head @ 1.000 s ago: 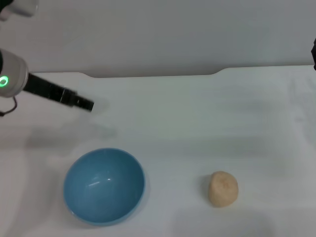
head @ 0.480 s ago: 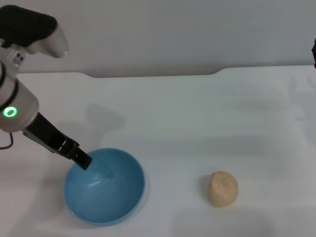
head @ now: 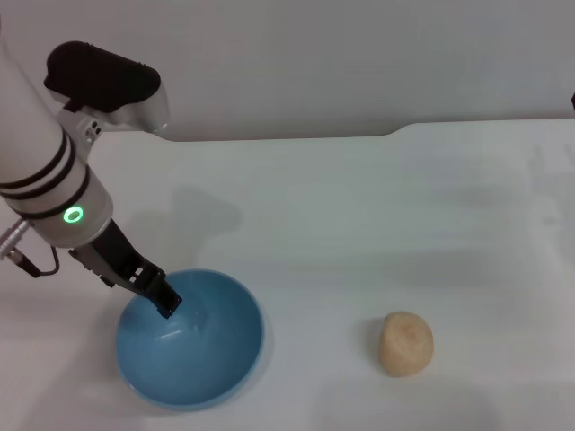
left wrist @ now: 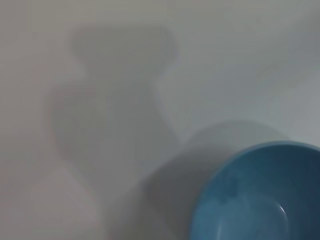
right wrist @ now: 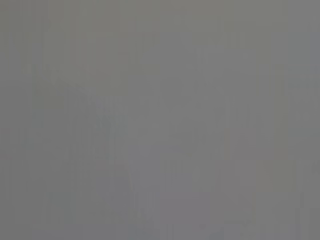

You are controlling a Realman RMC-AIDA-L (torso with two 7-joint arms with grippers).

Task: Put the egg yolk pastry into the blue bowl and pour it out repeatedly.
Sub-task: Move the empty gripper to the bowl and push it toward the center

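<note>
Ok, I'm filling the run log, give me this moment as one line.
left claw: over far-left rim of blue bowl | egg yolk pastry: on table, right of bowl | bowl: empty | right claw: out of view

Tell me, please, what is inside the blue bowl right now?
Nothing, no food; the left gripper tip is above the rim of the blue bowl. The egg yolk pastry sits on the table.

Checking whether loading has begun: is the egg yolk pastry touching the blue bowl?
Apart. The head view shows bare table between the egg yolk pastry and the blue bowl.
</note>
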